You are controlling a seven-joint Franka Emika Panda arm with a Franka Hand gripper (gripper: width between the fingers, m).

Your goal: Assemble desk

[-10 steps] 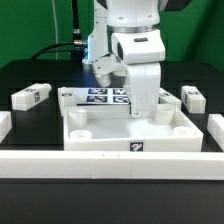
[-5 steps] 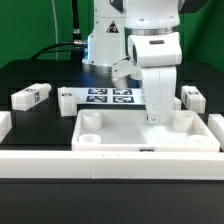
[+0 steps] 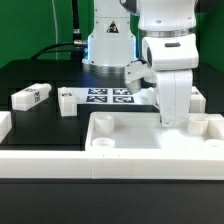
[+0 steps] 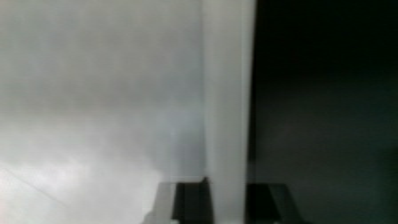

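pinching the thin rim wall of the large white plastic rimmed desk top (image 3: pixel 135 136), gripper (image 3: pixel 176 121) clamped narrow on it; likely light, stiff, slick

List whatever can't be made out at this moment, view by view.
Exterior view: the desk top runs off the exterior view's right edge, so its end there is cut off.
Exterior view: the gripper itself hides where the jaws meet the desk top's rim.
Wrist view: close and blurred; only a white wall edge between the jaws shows.
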